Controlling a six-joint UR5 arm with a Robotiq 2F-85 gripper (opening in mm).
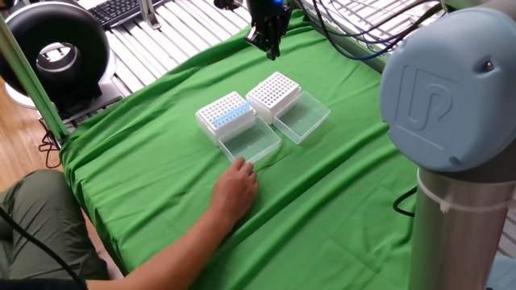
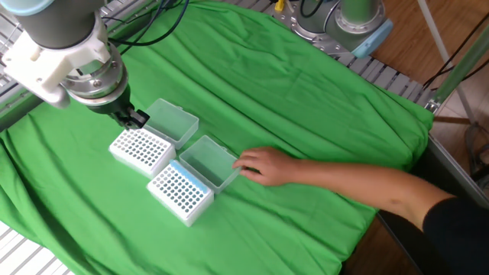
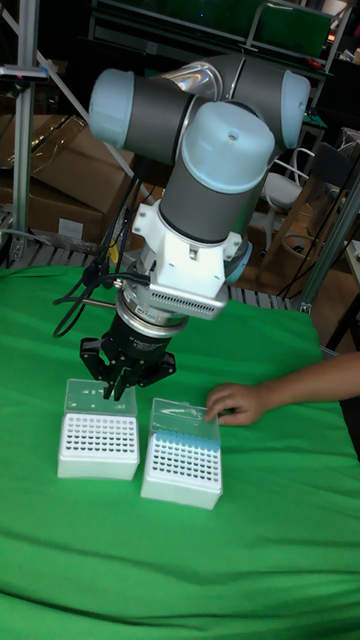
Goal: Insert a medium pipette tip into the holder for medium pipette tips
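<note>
Two alike white racks stand side by side on the green cloth, both with clear lids folded open. One is all white (image 1: 272,93) (image 2: 141,149) (image 3: 97,443). The other carries a blue strip (image 1: 227,113) (image 2: 182,191) (image 3: 182,462). Their look does not tell me which is the holder for medium pipette tips. My gripper (image 1: 270,50) (image 2: 136,119) (image 3: 113,388) hangs above the far side of the all-white rack, near its lid, with fingers together. No pipette tip can be made out between them.
A person's hand (image 1: 235,189) (image 2: 263,164) (image 3: 235,402) rests on the cloth, touching the open lid (image 1: 251,143) of the blue-strip rack. The arm's big elbow joint (image 1: 451,121) fills the right foreground. Cables and metal rollers run along the table's far edge.
</note>
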